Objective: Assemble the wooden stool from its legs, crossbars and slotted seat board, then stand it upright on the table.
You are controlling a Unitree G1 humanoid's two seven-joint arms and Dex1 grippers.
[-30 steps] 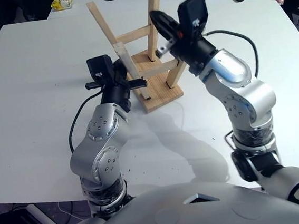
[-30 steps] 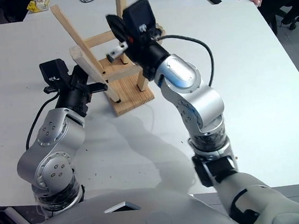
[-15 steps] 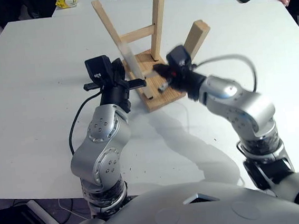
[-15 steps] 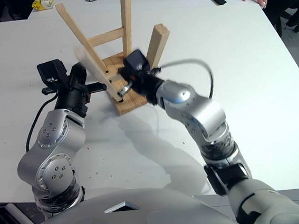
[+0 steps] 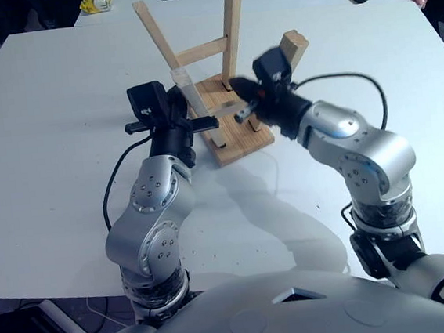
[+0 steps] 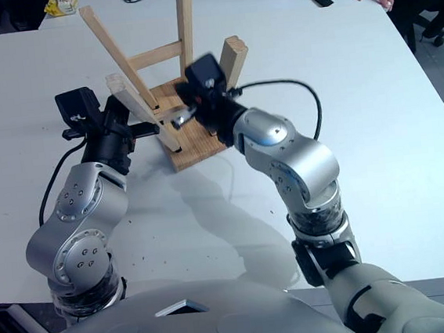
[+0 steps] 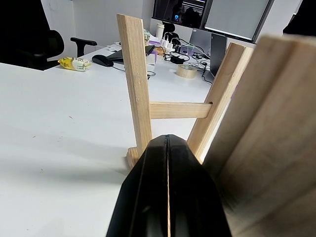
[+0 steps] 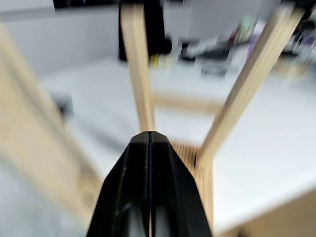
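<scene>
- Head camera: wooden stool point(image 5: 217, 94) upside down on the white table point(image 5: 44, 113), a little beyond its middle, seat board point(image 5: 239, 140) flat on the tabletop and legs pointing up.
- Far-left leg point(image 5: 161, 40) leaning outward and far leg point(image 5: 233, 16) upright, with a crossbar point(image 5: 203, 52) joining the two. Near leg point(image 5: 196, 106) rising from the board's front left corner. Shorter leg point(image 5: 293, 47) poking up behind the right arm.
- Left claw point(image 5: 204, 123) level and well above the table, tips right at the near leg. Touching or just beside it: impossible to tell.
- Right claw point(image 5: 235, 85) above the seat board among the legs, aimed toward the robot's left, somewhat blurred.
- Small yellow packet point(image 5: 96, 1) near the table's far edge, well apart from the stool.
- Left wrist camera: left claw point(image 7: 168, 139) closed, fingers pressed together along a thin seam, nothing between them.
- Past its tips, one leg point(image 7: 136, 84) upright and another point(image 7: 219, 94) slanting, with the crossbar point(image 7: 180, 109) between them. Broad blurred piece of leg point(image 7: 266, 143) very close beside the claw. Monitor point(image 7: 212, 15) at the far end of the table.
- Right wrist camera, heavily blurred: right claw point(image 8: 149, 134) closed as well, fingers together, empty.
- Ahead of it, two legs point(image 8: 136, 64) with the crossbar point(image 8: 185, 102) spanning them, and a strip of slotted seat board point(image 8: 185, 150) just past the tips.
</scene>
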